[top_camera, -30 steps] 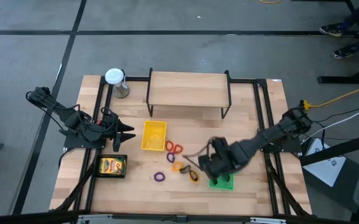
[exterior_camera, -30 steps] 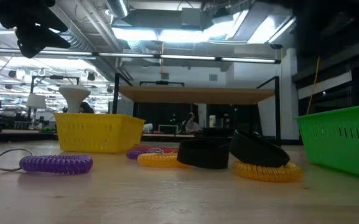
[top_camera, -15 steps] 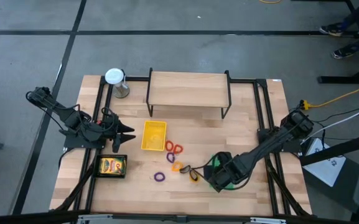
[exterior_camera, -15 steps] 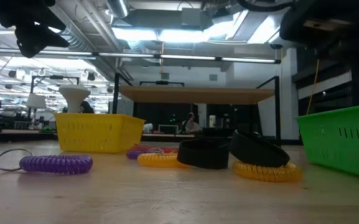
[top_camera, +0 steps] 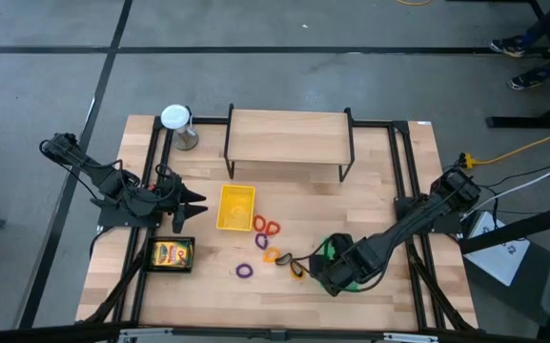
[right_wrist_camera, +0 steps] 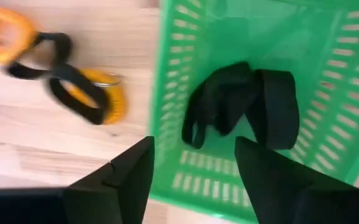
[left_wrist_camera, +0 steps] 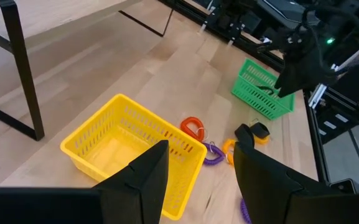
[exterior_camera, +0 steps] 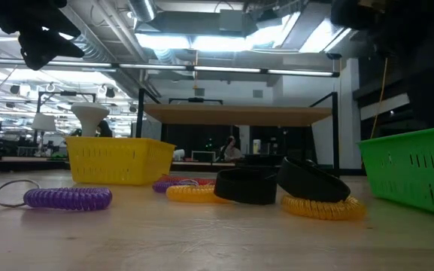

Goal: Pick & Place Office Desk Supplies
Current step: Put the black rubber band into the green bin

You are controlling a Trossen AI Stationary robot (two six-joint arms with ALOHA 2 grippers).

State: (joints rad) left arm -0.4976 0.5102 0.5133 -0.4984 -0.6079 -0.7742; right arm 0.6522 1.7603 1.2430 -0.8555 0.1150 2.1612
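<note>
My right gripper (right_wrist_camera: 191,186) hovers open over the green tray (right_wrist_camera: 328,118), touching nothing. A black clip (right_wrist_camera: 241,106) lies on the tray's floor below the fingers. On the table beside the tray lie more black clips (right_wrist_camera: 61,81) on orange rings (right_wrist_camera: 114,93). Purple and orange rings (top_camera: 267,229) are scattered between the green tray and the yellow tray (top_camera: 236,208). A yellow printed box (top_camera: 172,254) sits in the black tray. My left gripper (left_wrist_camera: 198,186) waits open at the table's left, pointing at the yellow tray (left_wrist_camera: 129,149).
A wooden shelf on black legs (top_camera: 289,138) stands at the table's far side. A grey cylinder with a white top (top_camera: 177,124) stands at the far left. A purple ring (exterior_camera: 66,197) lies near the front edge. Black rails (top_camera: 403,181) run along the table's sides.
My right gripper has gone from beside the rings toward the table's near edge and now stands over the green tray. The left arm has kept still, and the rings and clips on the table have stayed in place.
</note>
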